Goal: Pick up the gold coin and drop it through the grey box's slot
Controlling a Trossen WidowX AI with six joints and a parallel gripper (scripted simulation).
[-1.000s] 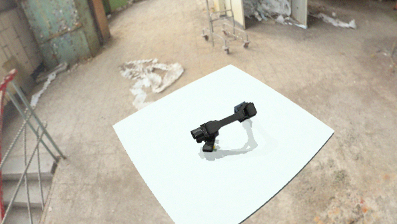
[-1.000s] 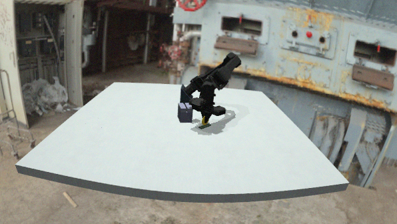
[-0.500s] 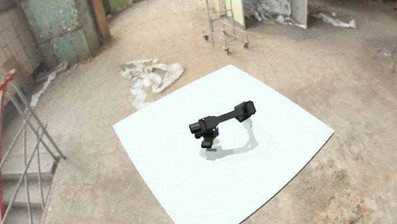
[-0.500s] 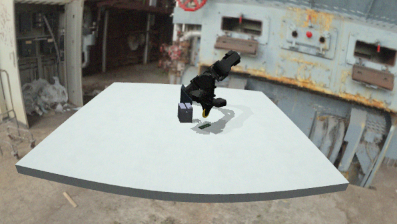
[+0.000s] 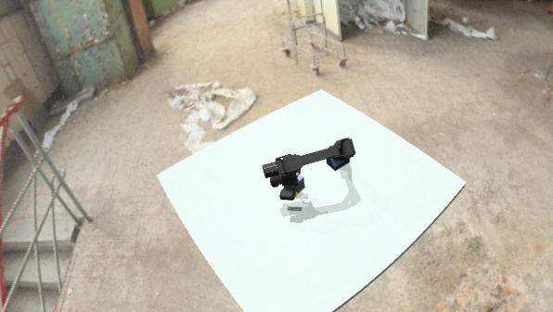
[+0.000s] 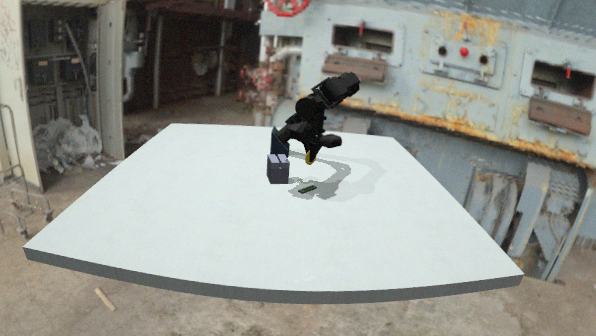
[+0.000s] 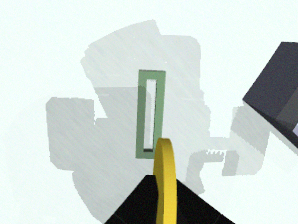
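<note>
- A thin gold coin (image 7: 165, 196) hangs edge-on in the clamped jaws of the black gripper (image 6: 311, 152), lifted off the table; in the exterior view only a yellow sliver (image 6: 310, 159) shows beneath the dark fingers.
- Directly below in the wrist view, the shallow dark-green holder (image 7: 150, 113) lies flat on the white table (image 6: 150, 200), its long slot bare and pale, with the coin's upper rim overlapping its near end in the picture but raised above it.
- From the side, the same holder (image 6: 307, 189) is a small green bar sitting in the arm's grey shadow, apart from the coin and lower than it.
- The closed grey box (image 6: 277, 168) stands just beside the arm, to the left of the holder in the exterior view, a dark line across its lid; one corner of it (image 7: 276, 96) pokes into the wrist view at right.
- From overhead, the black arm (image 5: 306, 160) reaches across the middle of the table, the holder (image 5: 294, 209) a tiny green mark just ahead of its tip.
- Around the table: cracked concrete, a rusted blue-grey machine wall (image 6: 450, 65), a wheeled metal cart (image 5: 315, 42).
</note>
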